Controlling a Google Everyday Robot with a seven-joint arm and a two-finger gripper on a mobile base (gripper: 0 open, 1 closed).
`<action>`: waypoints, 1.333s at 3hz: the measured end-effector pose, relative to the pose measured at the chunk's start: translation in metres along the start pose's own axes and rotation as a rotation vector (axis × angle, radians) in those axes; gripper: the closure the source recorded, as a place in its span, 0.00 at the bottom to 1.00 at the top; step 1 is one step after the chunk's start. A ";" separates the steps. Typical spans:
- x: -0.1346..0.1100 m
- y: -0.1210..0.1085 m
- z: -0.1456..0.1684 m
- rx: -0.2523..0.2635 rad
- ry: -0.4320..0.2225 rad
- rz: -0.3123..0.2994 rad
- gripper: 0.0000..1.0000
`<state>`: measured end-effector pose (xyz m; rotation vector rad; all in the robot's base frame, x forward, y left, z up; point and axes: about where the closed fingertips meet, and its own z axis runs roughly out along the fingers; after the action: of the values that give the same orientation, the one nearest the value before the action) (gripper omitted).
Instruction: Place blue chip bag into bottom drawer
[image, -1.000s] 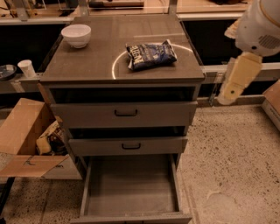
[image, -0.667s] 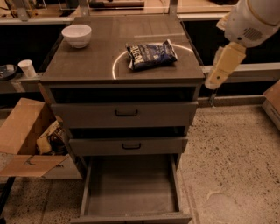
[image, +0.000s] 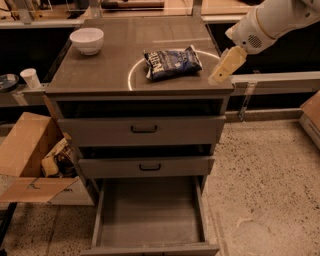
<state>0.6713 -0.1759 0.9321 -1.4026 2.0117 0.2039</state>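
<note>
The blue chip bag (image: 172, 61) lies flat on the cabinet top (image: 100, 70), inside a white ring mark, right of centre. The bottom drawer (image: 150, 215) is pulled out at the foot of the cabinet, its flat grey tray bare. My gripper (image: 223, 71) hangs at the cabinet top's right edge, a short way right of the bag and apart from it. It holds nothing that I can see. The white arm runs up to the top right corner.
A white bowl (image: 87, 40) sits at the cabinet top's back left. Two shallower drawers with black handles (image: 144, 129) are above the bottom drawer. An open cardboard box (image: 35, 160) stands at the left. A white cup (image: 31, 78) is at the far left.
My gripper has moved left and down, from beside the cabinet to its top right edge, closer to the bag. The bag and drawers have not moved.
</note>
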 end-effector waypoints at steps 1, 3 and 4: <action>0.000 0.000 0.000 0.000 0.000 0.000 0.00; -0.013 -0.041 0.036 0.047 -0.080 0.075 0.00; -0.017 -0.056 0.068 0.041 -0.112 0.143 0.00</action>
<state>0.7529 -0.1531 0.9031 -1.1957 2.0127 0.2957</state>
